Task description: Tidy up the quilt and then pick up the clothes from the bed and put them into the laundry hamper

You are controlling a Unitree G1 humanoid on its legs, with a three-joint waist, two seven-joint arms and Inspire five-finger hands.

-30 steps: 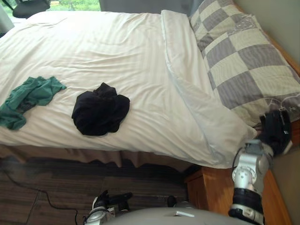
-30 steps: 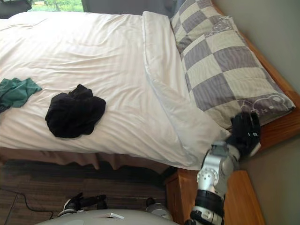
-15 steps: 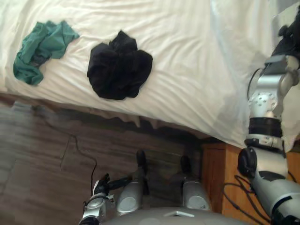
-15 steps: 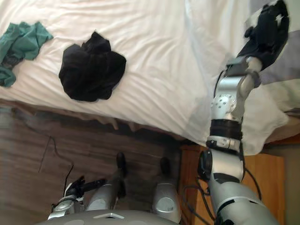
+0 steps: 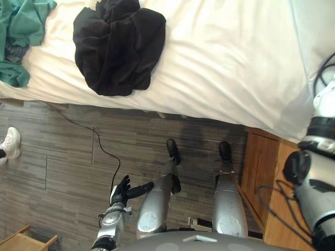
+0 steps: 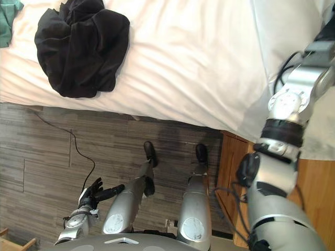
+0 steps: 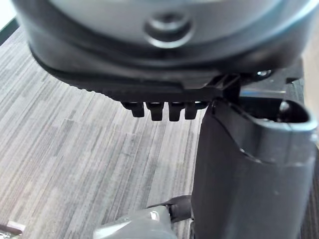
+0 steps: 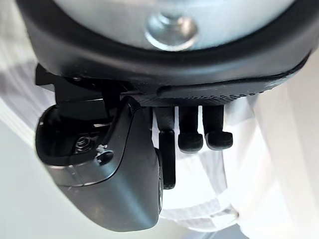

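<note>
A crumpled black garment [image 5: 118, 44] lies on the white quilt [image 5: 225, 57] close to the bed's near edge. A green garment [image 5: 21, 31] lies further to the left on the bed. My left hand [image 5: 124, 191] hangs low beside me over the floor, fingers relaxed and holding nothing. My right arm [image 6: 293, 99] reaches up over the quilt's right side. In the right wrist view my right hand [image 8: 192, 134] has closed on the white quilt cloth [image 8: 279, 149], gripping it between fingers and thumb.
A wooden nightstand [image 5: 267, 178] stands at the right beside the bed. A person's white shoe [image 5: 9, 144] is on the grey plank floor [image 5: 63, 167] at the left. A wooden piece of furniture [image 5: 21, 243] shows at the lower left corner.
The camera has tilted down, so the bed has slid up in the picture and more floor shows. My right arm has moved from the quilt's corner by the pillow.
</note>
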